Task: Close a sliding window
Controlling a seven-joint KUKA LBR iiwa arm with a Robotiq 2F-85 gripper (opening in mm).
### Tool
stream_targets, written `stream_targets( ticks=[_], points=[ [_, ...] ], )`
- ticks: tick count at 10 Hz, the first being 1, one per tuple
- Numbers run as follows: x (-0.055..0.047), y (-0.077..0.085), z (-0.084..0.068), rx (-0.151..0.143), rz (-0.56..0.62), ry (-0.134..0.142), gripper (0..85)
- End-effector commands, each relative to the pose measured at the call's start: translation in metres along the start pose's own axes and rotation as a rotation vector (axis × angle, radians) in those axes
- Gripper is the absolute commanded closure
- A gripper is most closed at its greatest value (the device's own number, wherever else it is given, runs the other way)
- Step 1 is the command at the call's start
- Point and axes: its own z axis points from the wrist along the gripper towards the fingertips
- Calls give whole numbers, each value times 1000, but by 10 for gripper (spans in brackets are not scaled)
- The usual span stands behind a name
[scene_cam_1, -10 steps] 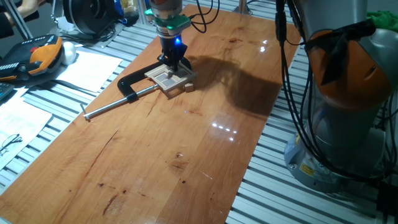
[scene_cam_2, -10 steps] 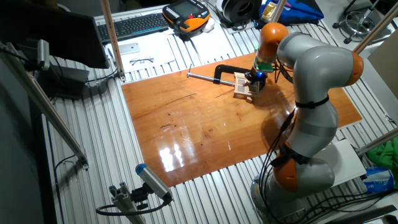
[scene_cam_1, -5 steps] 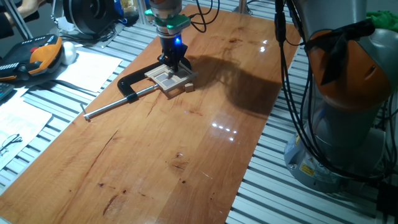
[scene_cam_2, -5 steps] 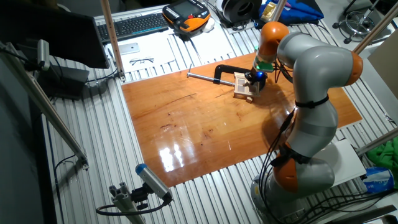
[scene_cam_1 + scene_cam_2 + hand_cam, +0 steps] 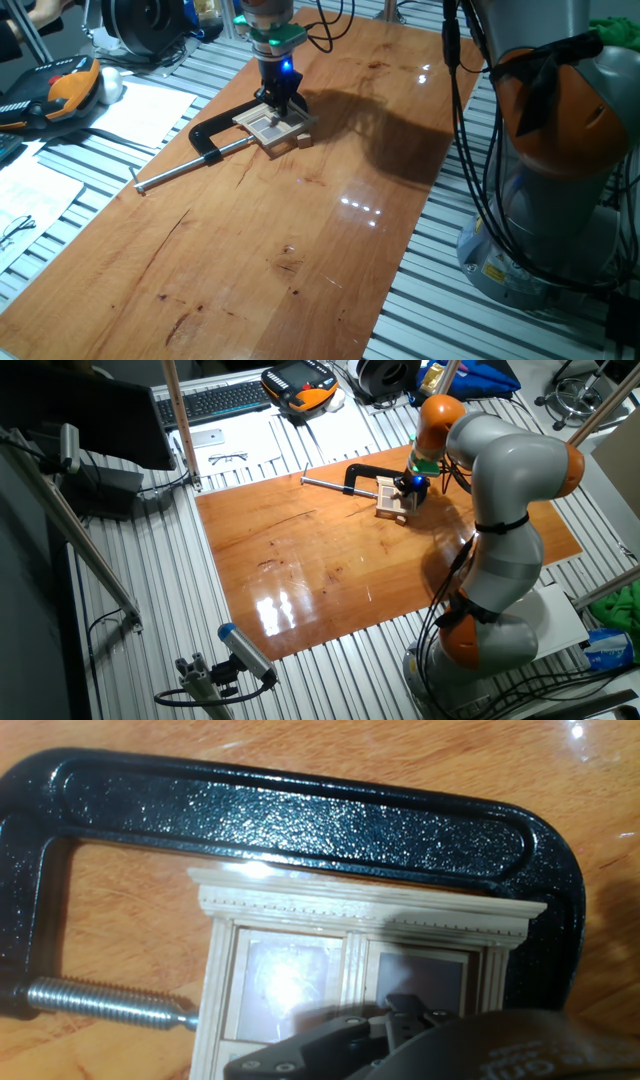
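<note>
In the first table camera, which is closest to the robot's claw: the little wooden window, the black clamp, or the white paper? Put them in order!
Measured from the gripper:
1. Sliding window, right beneath it.
2. Black C-clamp, wrapped around the window, screw rod pointing away.
3. White paper, off the wooden board, farthest.

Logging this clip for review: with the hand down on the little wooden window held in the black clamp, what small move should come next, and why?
Probably a short push along the frame to slide the sash shut. The hand sits low on the small pale wooden sliding window, which the black C-clamp with the steel screw grips by its sides on the wooden table, so it should not shift. Whether the fingers touch the sash cannot be told.
</note>
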Motion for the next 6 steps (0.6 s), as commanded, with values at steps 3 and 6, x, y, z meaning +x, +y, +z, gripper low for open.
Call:
stream_targets(
  ticks=[3, 6],
  points=[
    [1, 0, 0, 0, -1, 2, 850],
    [3, 0, -2, 2, 1, 3, 850]
  ],
)
